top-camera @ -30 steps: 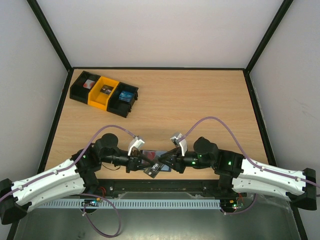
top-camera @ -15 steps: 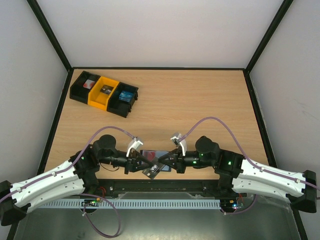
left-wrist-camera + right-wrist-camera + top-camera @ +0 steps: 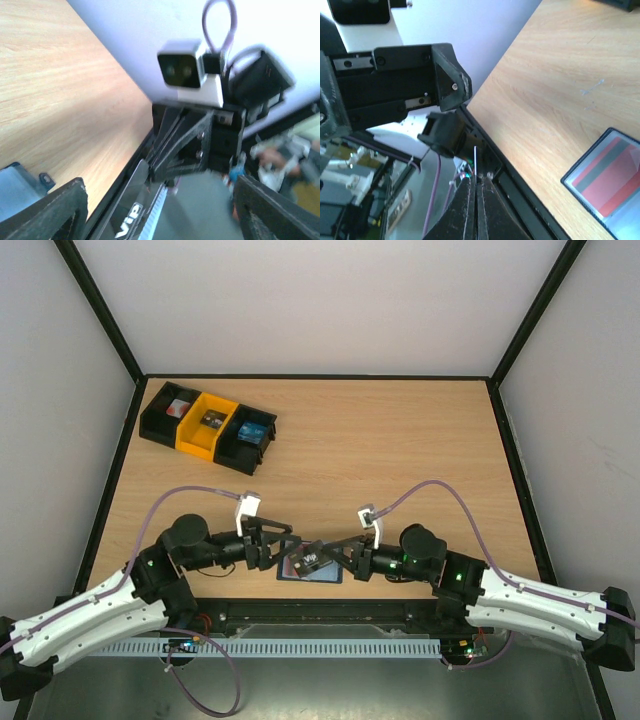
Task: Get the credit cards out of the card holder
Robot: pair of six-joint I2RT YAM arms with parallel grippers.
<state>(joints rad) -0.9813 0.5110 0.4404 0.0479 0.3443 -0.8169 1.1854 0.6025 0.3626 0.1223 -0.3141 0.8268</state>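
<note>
3 bins block the table's far-left corner; middle open

A light wood-grain table is enclosed on three sides by plain white walls. The corners are marked by black frame bars, and the tabletop is edged in black. A grey metal ledge is seen along the near edge. Everything is lit softly and evenly.

L arm, R arm raised, tip-to-tip; L end effector jaws wide, R end effector jaws tight together.
</note>
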